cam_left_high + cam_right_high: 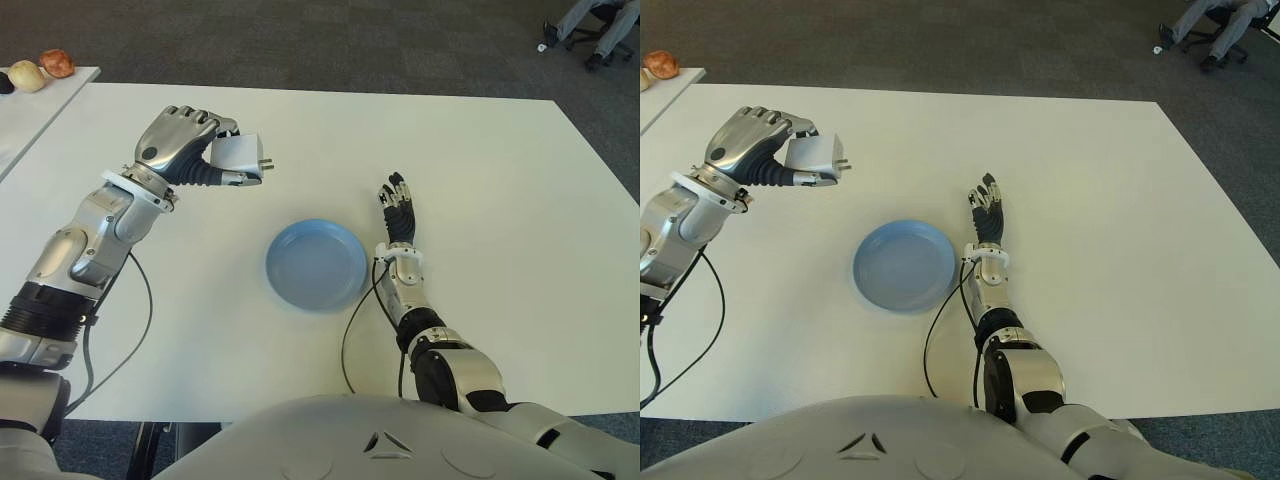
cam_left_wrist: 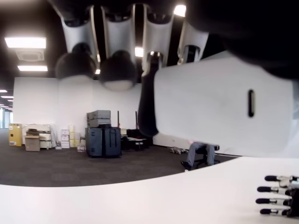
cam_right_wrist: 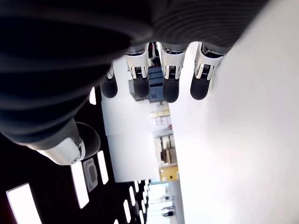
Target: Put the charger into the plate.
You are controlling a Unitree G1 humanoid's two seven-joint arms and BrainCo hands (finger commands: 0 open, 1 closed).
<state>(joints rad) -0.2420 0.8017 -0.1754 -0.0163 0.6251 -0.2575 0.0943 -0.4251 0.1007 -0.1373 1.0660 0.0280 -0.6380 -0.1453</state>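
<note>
Clasped in the left hand [image 1: 185, 145] above the white table [image 1: 480, 170], left of and beyond the blue plate [image 1: 316, 264], the white charger [image 1: 238, 154] is judged rigid, light and smooth-sided; its flat body is best gripped, prongs clear. Right of the plate, the right hand [image 1: 398, 208] is seen relaxed, empty.

Left robot hand [image 1: 190, 148] raised, fingers curled — right robot hand [image 1: 398, 207] flat, fingers extended.

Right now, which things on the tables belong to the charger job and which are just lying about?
Job:
charger, gripped by the left hand, above the table
plate

Lying about:
round items on the side table
right hand, idle, right of the plate
</note>
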